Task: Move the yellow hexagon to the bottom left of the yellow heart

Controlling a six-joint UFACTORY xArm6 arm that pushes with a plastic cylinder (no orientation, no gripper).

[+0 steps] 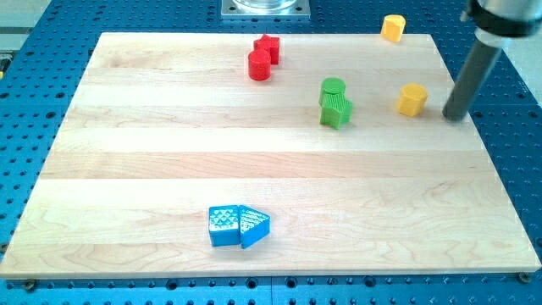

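Note:
Two yellow blocks lie at the view's right. One yellow block [412,99], which looks like the hexagon, sits on the wooden board [254,186] near its right edge. The other yellow block [392,27], which looks like the heart, lies at the board's top edge, above and slightly left of the first. Their shapes are hard to make out at this size. My tip [455,116] rests on the board just right of the lower yellow block, a small gap apart from it. The dark rod rises toward the view's top right.
A green cylinder [333,87] touches a green block [336,110] left of the lower yellow block. A red star [268,47] and a red cylinder [259,66] sit at the top centre. Two blue blocks [238,226] lie together near the bottom.

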